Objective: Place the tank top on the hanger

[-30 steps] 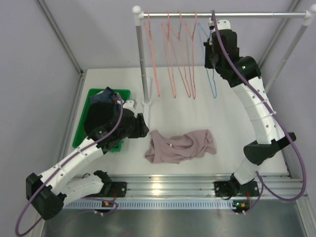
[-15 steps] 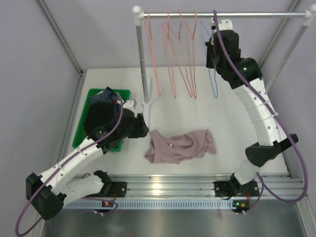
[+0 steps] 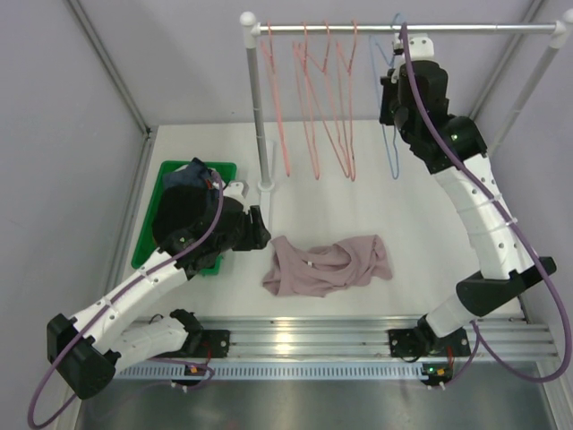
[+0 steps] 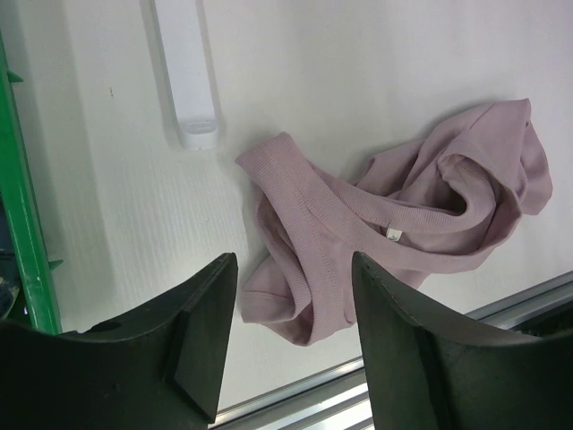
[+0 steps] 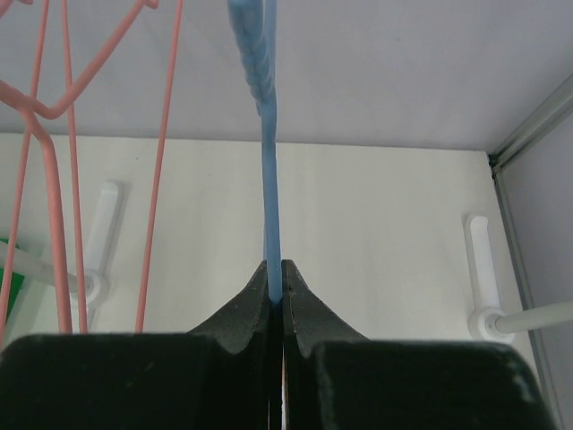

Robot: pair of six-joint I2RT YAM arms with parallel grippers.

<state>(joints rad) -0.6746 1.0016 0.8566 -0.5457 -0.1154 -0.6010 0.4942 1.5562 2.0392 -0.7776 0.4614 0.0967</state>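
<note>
The pink-mauve tank top [image 3: 327,264] lies crumpled on the white table, near the front middle. It also shows in the left wrist view [image 4: 394,215]. My left gripper [image 4: 294,336] is open and empty, hovering just left of and above the top's near edge. The light-blue wire hanger [image 3: 389,143] hangs near the middle of the rail. My right gripper [image 5: 276,285] is shut on the hanger's blue wire [image 5: 269,188], high up by the rail.
Several pink wire hangers [image 3: 318,98] hang on the rail [image 3: 466,29] left of the blue one. The rack's left post [image 3: 258,116] stands on a white foot [image 4: 188,81]. A green bin [image 3: 152,235] with dark clothes sits at the left.
My right arm has lifted and shifted right with the blue hanger in its grip. The left arm and the tank top have not moved.
</note>
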